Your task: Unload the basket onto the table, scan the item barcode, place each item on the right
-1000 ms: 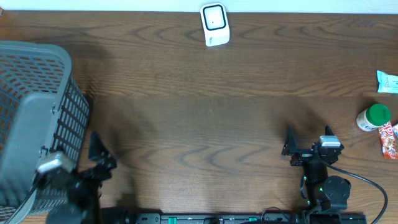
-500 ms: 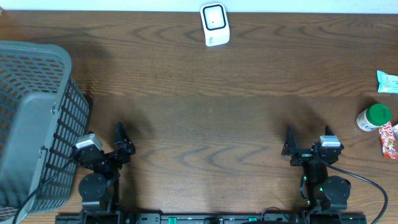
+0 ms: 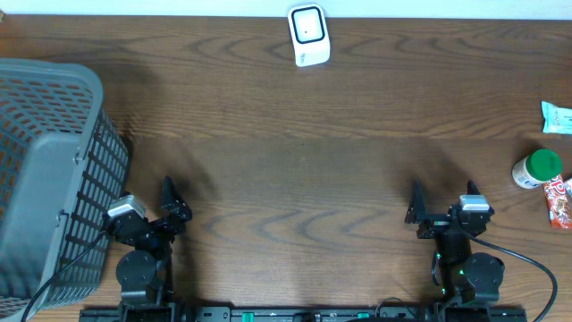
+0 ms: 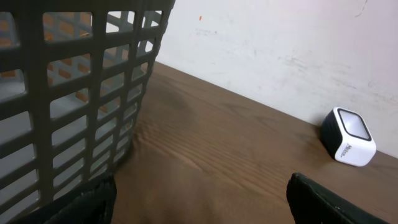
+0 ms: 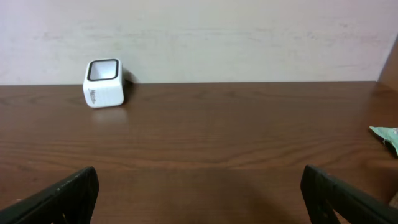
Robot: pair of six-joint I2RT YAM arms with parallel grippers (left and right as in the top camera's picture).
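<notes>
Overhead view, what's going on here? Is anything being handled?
Nothing is being handled right now. The left gripper and the right gripper both sit open and empty near the front edge of the brown wooden table. The small white barcode scanner stands at the far edge, untouched. The items, a green-capped white bottle, a teal packet and a red packet, lie at the right edge, none picked up yet. A grey plastic mesh basket sits at the left.

Overhead light is even and soft but rather dim on the wooden table (image 3: 295,116), with faint diffuse shadows just beyond the left gripper (image 3: 175,199) and right gripper (image 3: 443,192). In the left wrist view the basket (image 4: 68,93) mesh left of the pincer is soft-focus, and the barcode scanner (image 4: 349,137) face ahead-right is pale with glare. In the right wrist view the fingers (image 5: 56,196) are dark and underexposed, while the wall (image 5: 217,31) ahead is bright.
</notes>
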